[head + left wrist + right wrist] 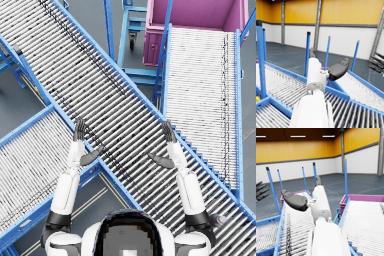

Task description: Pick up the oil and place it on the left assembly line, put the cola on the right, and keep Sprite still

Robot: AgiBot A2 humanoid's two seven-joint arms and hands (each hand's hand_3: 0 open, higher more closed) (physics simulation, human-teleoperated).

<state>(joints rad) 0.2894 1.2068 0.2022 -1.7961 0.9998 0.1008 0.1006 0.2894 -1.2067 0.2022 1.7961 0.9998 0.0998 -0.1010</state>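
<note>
Dark left hand (83, 148) and right hand (168, 148) hover over the middle roller conveyor (115, 100), fingers (79, 130) spread (holding nothing). Pink bin (200, 15) heads the right line (200, 90); where the oil is, I can't tell.

Left hand (80, 136) and right hand (168, 136): dark, matt, smooth skin. Forearms (66, 187): white, glossy, hard-plastic look. Roller bed (125, 125) under both hands: bare grey metal, ribbed, dull sheen. Frame (261, 65) beside left hand: blue-painted metal, smooth. Bin (200, 12) beyond right hand: magenta, smooth, plastic-looking, matt.
</note>
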